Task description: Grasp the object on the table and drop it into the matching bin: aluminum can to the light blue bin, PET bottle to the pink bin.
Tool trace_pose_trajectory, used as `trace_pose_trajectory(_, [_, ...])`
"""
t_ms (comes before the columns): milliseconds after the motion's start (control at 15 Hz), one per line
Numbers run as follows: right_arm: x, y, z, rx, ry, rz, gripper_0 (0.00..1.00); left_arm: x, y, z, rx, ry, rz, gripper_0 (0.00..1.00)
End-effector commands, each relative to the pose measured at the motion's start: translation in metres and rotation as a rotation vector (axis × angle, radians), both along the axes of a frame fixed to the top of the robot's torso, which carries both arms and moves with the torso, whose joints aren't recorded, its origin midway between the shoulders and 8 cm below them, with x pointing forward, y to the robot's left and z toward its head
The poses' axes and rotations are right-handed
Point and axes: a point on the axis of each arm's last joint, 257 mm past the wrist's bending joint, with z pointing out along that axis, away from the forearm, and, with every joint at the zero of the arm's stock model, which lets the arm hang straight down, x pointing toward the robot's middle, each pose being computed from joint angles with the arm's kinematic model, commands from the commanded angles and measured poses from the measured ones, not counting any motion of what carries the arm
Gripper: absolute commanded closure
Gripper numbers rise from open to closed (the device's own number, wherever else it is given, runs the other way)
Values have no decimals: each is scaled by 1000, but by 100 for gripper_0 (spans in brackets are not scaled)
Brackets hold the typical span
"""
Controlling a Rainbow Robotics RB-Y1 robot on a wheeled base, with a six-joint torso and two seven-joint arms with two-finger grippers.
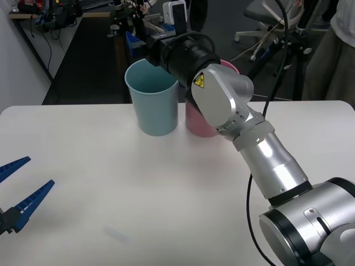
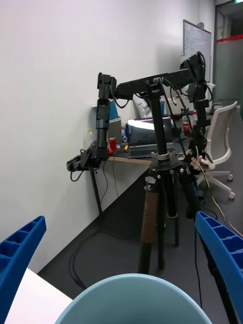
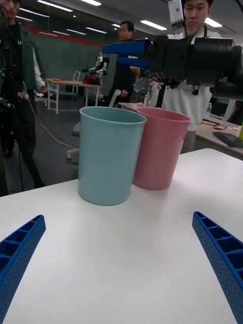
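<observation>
Light blue bin (image 1: 152, 105) upright on the far middle of the white table (image 1: 111, 183), round rim up, upper inside wall plain and bare, bottom hidden from the front camera. Whereabouts of the aluminum can: cannot tell.

Pink bin (image 1: 199, 124) upright just to the right of the light blue bin, sides touching or nearly so, partly covered by the right arm in the front view.

Right gripper (image 2: 120, 217) held in the air above the light blue bin's rim (image 2: 126, 298), reached there over the pink bin, blue ribbed fingers spread wide with nothing between them. Seen from the left wrist as two blue fingers (image 3: 129, 54) level above both bins.

Left gripper (image 1: 40, 170) well above the table, well to the left of the light blue bin and nearer the robot, fingers also spread wide and empty, pointed toward the two bins (image 3: 119, 217).

Tabletop smooth, white and matte around the light blue bin, with rounded far corners.

Beyond the light blue bin: dark floor, a black tripod (image 2: 159, 167) carrying a crossbar with two black jointed arms and cables, a plain white wall to one side, a cluttered desk (image 2: 136, 154) against that wall, and a white office chair (image 2: 220, 147) farther back.
</observation>
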Motion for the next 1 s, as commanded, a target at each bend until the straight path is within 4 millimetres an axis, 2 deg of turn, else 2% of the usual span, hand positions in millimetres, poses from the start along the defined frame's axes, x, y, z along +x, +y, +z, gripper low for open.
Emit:
trace_pose_trajectory(67, [0, -5, -6, -1, 2, 7, 0, 0, 0, 0, 0, 0, 0, 0])
trace_pose_trajectory(267, [-8, -15, -8, -5, -27, 23, 0, 0, 0, 0, 0, 0, 0, 0])
trace_pose_trajectory(467, [-31, -38, -20, -21, -47, 50, 0, 0, 0, 0, 0, 0, 0, 0])
trace_pose_trajectory(600, [-55, -62, -35, -49, -59, 77, 0, 0, 0, 0, 0, 0, 0, 0])
trace_pose_trajectory(733, [-79, -84, -42, -60, -76, 103, 0, 0, 0, 0, 0, 0, 0, 0])
trace_pose_trajectory(1000, [-135, -143, -61, -90, -114, 149, 0, 0, 0, 0, 0, 0, 0, 0])
